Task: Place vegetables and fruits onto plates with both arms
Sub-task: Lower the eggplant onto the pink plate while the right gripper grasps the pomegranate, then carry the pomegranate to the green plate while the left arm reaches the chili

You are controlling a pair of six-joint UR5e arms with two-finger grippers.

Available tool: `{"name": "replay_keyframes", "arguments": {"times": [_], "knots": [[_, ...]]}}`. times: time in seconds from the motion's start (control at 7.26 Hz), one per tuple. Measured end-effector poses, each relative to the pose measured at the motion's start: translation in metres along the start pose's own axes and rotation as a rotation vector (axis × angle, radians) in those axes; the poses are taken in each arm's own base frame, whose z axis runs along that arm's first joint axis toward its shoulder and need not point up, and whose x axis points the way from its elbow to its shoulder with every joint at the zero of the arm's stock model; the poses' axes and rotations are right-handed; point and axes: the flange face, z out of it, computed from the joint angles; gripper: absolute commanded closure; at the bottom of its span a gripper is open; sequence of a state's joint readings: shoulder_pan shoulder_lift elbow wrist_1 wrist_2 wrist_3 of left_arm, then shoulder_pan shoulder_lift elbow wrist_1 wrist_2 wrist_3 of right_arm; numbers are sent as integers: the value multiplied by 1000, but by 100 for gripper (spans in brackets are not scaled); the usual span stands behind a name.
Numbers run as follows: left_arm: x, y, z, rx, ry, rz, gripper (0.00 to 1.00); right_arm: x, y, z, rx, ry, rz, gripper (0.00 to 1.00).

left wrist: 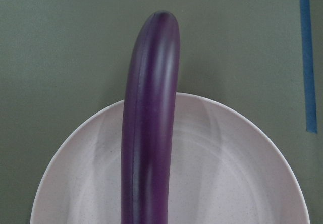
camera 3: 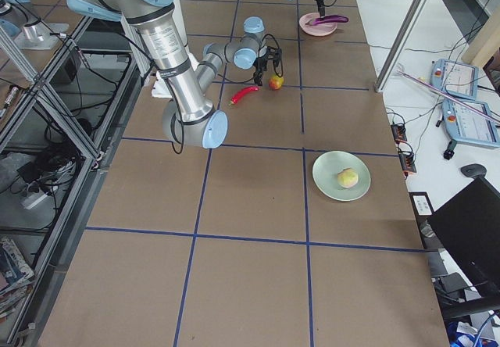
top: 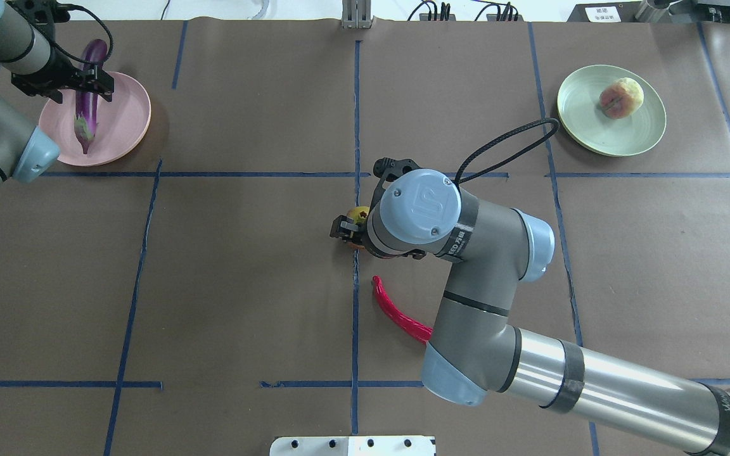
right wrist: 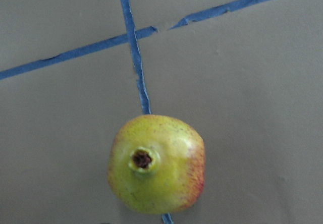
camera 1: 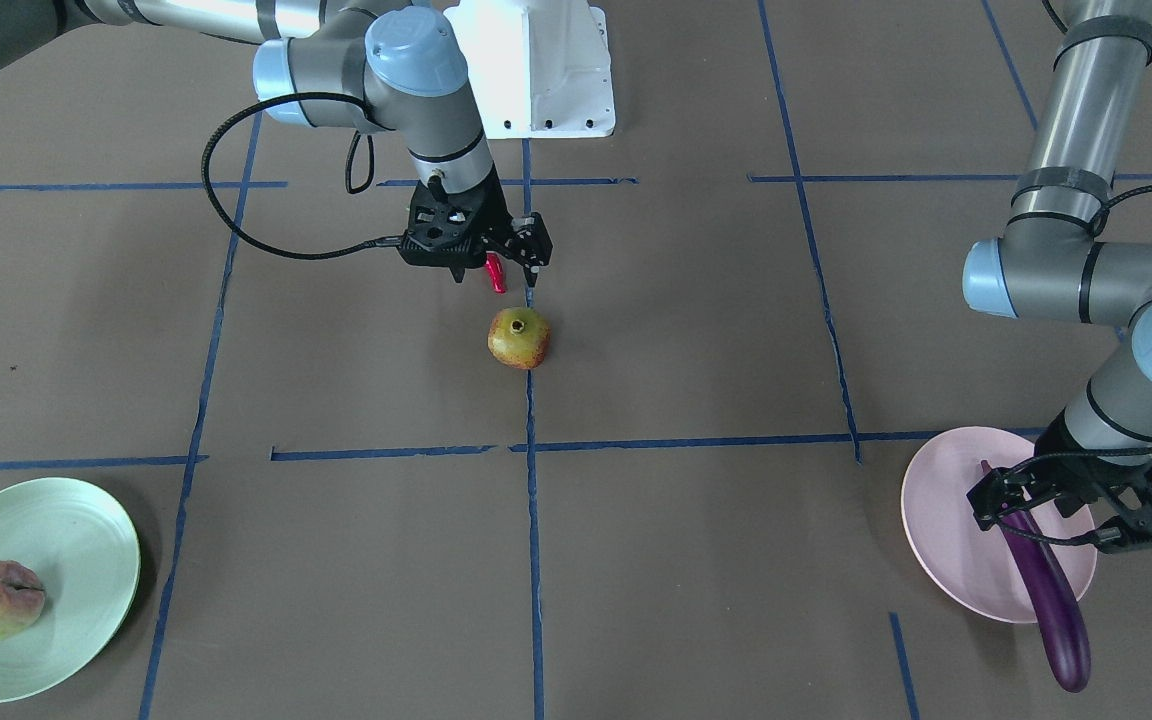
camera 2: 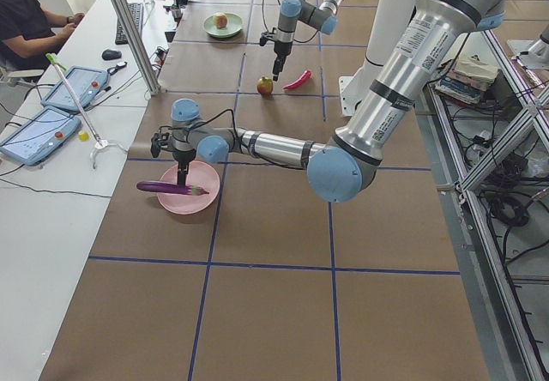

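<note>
The purple eggplant (camera 1: 1046, 590) lies across the pink plate (camera 1: 946, 530), its tip past the rim. My left gripper (camera 1: 1051, 525) is open and straddles the eggplant near its cap end. The left wrist view shows the eggplant (left wrist: 149, 133) resting on the plate. The pomegranate-like fruit (camera 1: 519, 337) sits on the table at the centre. My right gripper (camera 1: 498, 268) hangs open just above it, and the fruit (right wrist: 156, 163) shows below in the right wrist view. The red chili (top: 397, 310) lies on the table under my right arm. The pale pink-blushed fruit (top: 621, 97) sits on the mint green plate (top: 593, 126).
Blue tape lines (camera 1: 533, 520) cross the brown table cover. The white base block (camera 1: 536, 60) stands at the robot's side of the table. An operator and tablets (camera 2: 60, 98) are at a side table beyond the far edge.
</note>
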State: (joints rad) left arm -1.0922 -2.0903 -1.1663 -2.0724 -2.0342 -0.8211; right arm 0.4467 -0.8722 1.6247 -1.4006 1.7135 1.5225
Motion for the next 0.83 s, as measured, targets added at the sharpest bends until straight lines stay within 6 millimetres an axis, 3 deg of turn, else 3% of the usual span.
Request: {"name": "replay_keyframes", "arguments": {"times": [0.41, 0.55, 0.69, 0.83], "knots": [[1, 0, -2, 2, 2, -11, 0, -18, -12, 25, 64, 46, 2, 0], [2, 0, -3, 4, 4, -15, 0, -19, -14, 33, 75, 62, 2, 22], [4, 0, -5, 8, 7, -24, 0, -19, -15, 40, 80, 77, 2, 72], [10, 1, -8, 11, 15, -50, 0, -20, -16, 43, 82, 82, 5, 98]]}}
